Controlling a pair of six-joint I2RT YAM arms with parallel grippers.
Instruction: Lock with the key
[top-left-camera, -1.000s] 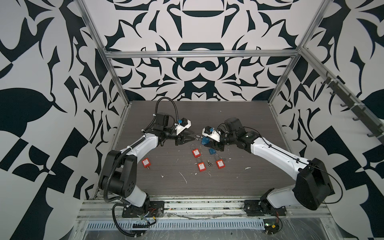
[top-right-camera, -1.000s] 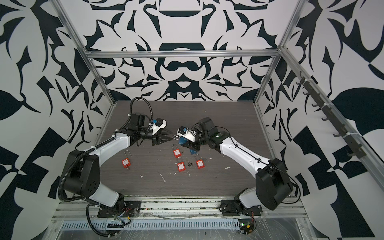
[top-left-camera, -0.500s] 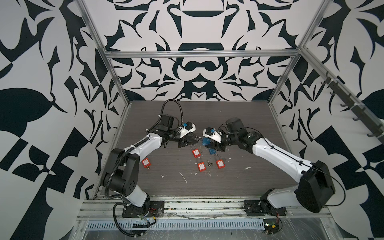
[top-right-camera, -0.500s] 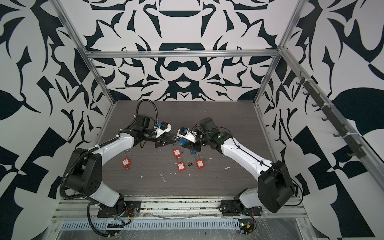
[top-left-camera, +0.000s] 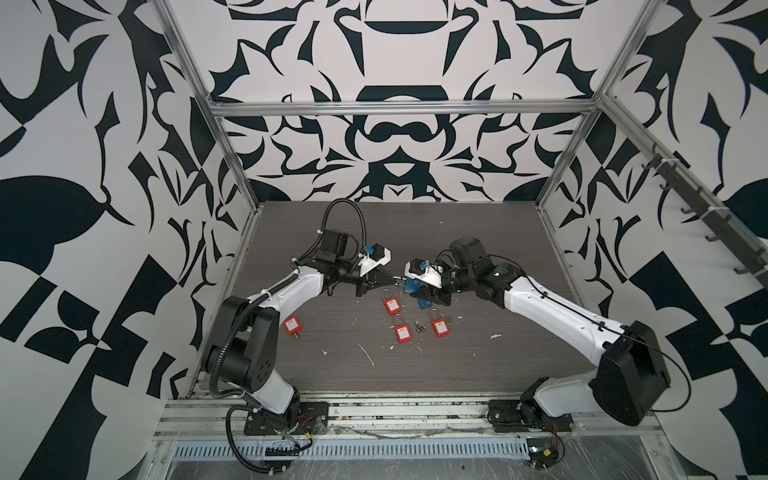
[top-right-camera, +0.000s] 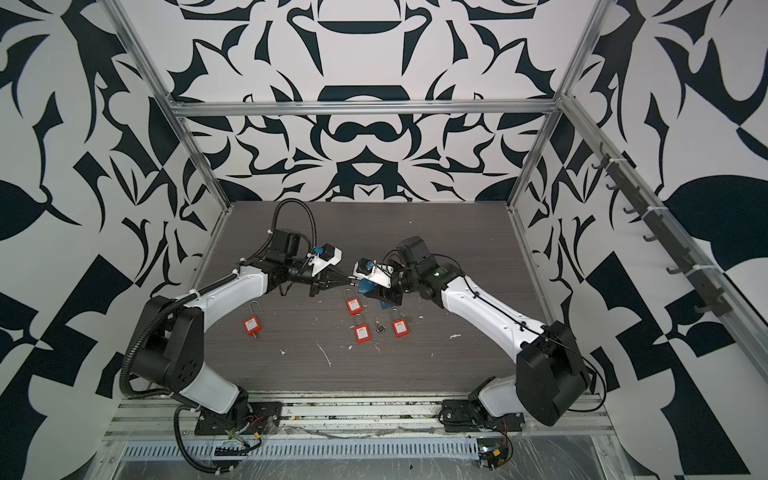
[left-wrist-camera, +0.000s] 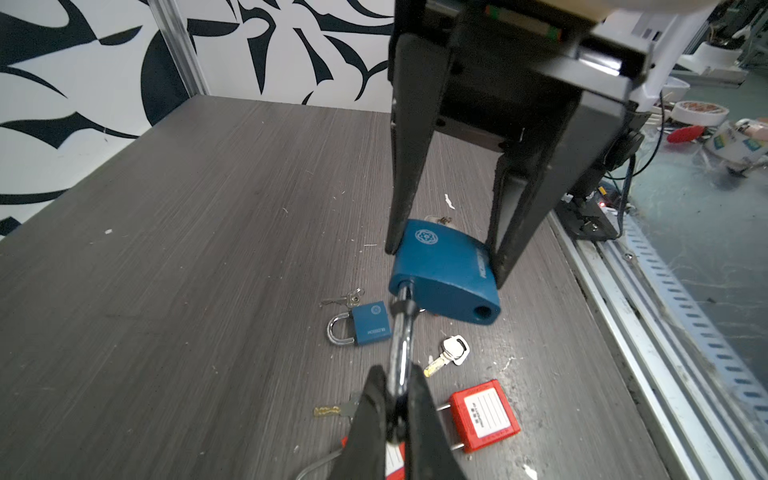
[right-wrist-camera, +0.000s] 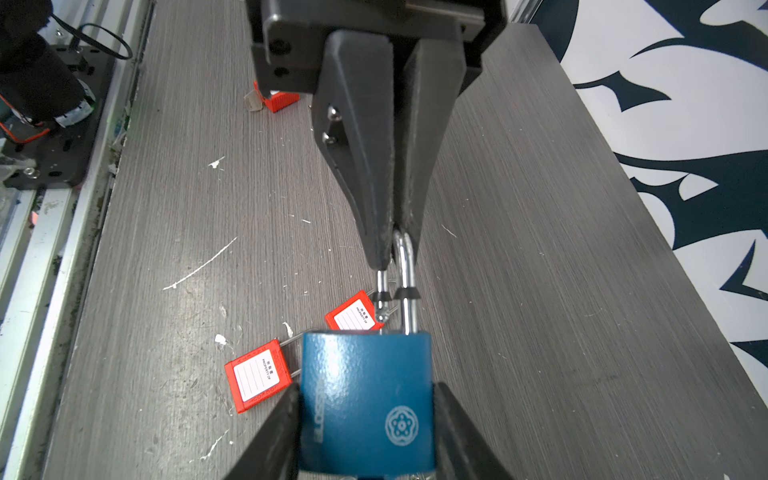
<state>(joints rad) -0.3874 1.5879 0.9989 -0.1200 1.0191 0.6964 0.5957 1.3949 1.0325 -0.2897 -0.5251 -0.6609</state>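
Blue padlock (right-wrist-camera: 365, 399) hangs above the wood-grain table (left-wrist-camera: 166, 249), its body clamped between the right gripper's (left-wrist-camera: 449, 257) jaws; the left gripper (right-wrist-camera: 392, 245) is pinched tight on the steel shackle (right-wrist-camera: 405, 266); 1 shackle hole stands empty; a silver key (left-wrist-camera: 451, 353) lies on the table beneath, between a small blue padlock (left-wrist-camera: 370, 324) and a red padlock (left-wrist-camera: 484, 415).

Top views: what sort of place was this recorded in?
Likely a lab robot test cell: black-and-white patterned wall panels on an aluminium frame enclose a wood-grain tabletop strewn with red padlocks.
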